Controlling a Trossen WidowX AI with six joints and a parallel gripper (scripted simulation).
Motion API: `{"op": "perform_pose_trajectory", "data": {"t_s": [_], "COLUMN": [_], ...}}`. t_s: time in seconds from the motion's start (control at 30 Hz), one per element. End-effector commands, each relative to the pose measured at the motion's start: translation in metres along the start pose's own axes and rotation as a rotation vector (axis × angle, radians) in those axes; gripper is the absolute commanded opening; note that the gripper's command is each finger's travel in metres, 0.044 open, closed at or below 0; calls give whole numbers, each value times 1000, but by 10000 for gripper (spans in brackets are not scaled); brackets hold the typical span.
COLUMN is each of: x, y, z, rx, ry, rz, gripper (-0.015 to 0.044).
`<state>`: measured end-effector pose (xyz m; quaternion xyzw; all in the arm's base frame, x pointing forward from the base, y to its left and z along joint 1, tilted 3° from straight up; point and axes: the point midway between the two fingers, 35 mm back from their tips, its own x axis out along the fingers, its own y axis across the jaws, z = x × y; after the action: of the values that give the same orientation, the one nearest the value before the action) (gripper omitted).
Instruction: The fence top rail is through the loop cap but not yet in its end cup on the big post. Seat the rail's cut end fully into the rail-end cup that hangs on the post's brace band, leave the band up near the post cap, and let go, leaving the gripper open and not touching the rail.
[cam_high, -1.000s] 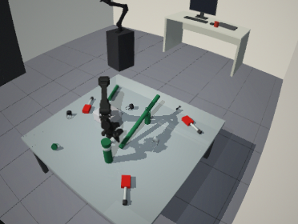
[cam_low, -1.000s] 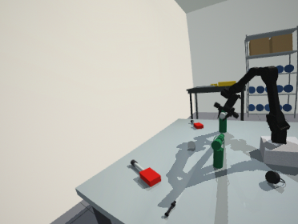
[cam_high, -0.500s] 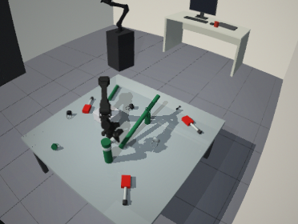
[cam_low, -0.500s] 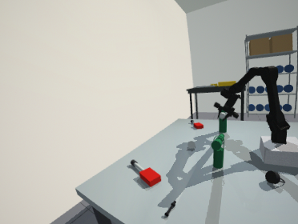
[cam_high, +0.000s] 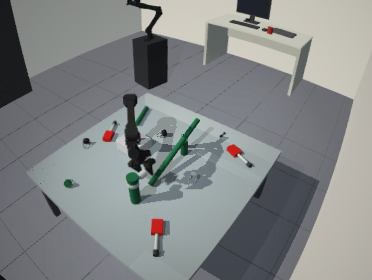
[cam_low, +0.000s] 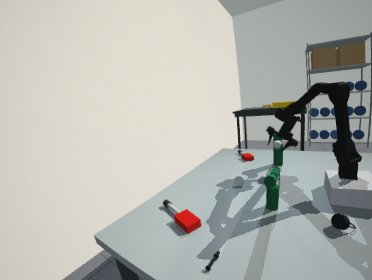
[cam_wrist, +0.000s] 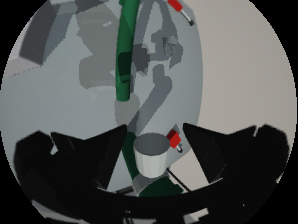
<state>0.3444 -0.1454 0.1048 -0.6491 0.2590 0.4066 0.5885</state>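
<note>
The green top rail (cam_high: 172, 151) (cam_wrist: 128, 26) slants through the loop cap of the short line post (cam_high: 184, 148) (cam_low: 272, 189). Its lower cut end rests near the table, a little short of the pale rail-end cup (cam_high: 144, 171) (cam_low: 277, 144) (cam_wrist: 153, 156). The cup hangs high on the big green post (cam_high: 133, 190) (cam_low: 278, 157), just under its cap. My gripper (cam_high: 140, 166) (cam_low: 275, 135) (cam_wrist: 154, 127) is open. Its fingers stand on either side of the cup, clear of the rail. In the wrist view a gap of table shows between the rail's end and the cup.
Red-headed tools lie at the front (cam_high: 157, 228) (cam_low: 185, 219), right (cam_high: 235, 151) and left (cam_high: 108, 135). A spare green rail (cam_high: 142, 115) lies behind the arm's white base (cam_high: 121, 145) (cam_low: 350, 192). Small fittings (cam_high: 194, 176) (cam_high: 68, 183) (cam_high: 87, 142) are scattered around.
</note>
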Motion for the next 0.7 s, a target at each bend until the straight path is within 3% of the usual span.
{"op": "perform_pose_trajectory", "data": {"t_s": [0.0, 0.3, 0.67], "x": [-14, -22, -63], "y": [-8, -15, -40], "z": [15, 27, 92], "rx": [-5, 44, 915], "ry": [4, 1, 58], "rz": [-3, -4, -2], "gripper": [440, 440, 440]}}
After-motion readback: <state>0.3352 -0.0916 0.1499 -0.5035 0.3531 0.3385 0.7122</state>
